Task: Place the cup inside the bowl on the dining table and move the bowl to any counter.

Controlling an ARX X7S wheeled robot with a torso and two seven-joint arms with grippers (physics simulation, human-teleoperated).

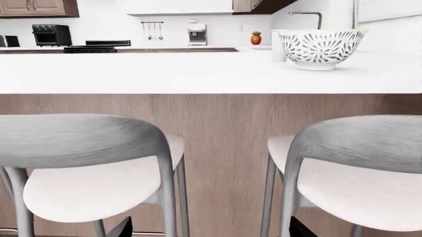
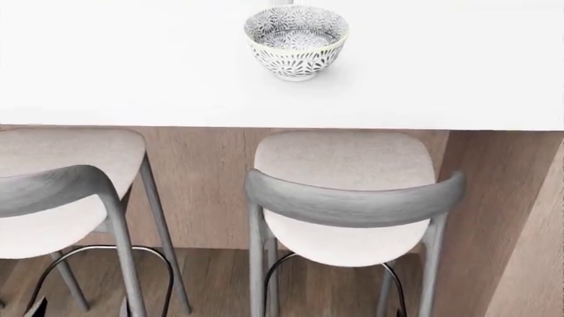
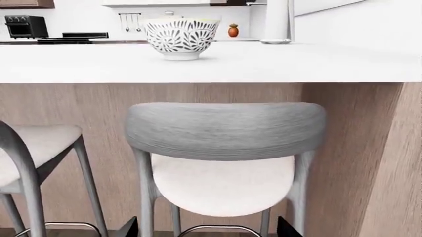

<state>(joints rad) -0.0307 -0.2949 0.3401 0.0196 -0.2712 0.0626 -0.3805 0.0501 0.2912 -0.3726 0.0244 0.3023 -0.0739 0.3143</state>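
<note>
The bowl (image 2: 296,41) stands upright on the white worktop (image 2: 132,72), back from the near edge and about level with the right stool. Its black-and-white leaf pattern covers inside and outside, and the head view shows nothing in it. In the left wrist view a small plain white cup (image 1: 277,45) stands just beside the bowl (image 1: 321,48), on its far side and partly hidden by it; whether the two touch cannot be told. The right wrist view shows the bowl (image 3: 181,37) but not the cup.

Further along the worktop in the right wrist view is a tall white object (image 3: 277,19) on a silvery round base, well apart from the bowl. Below the top, the light wood panel (image 2: 203,185) forms the base. Two stools with grey curved backs and pale seats are pushed in against it: the right stool (image 2: 352,198) below the bowl and the left stool (image 2: 62,185) beside it, both on a wood floor (image 2: 220,277).

Both hands sit low, at stool height and well short of the bowl. The left hand (image 1: 209,231) shows only two dark fingertips (image 1: 124,228) at the picture's edge, wide apart, with nothing between them. The right hand (image 3: 207,229) is the same, fingers spread and holding nothing.

Behind it all runs the back worktop (image 1: 171,49), with a black oven (image 1: 51,34), a coffee machine (image 1: 196,34), an orange jar (image 1: 256,38) and a tap (image 1: 307,17).
</note>
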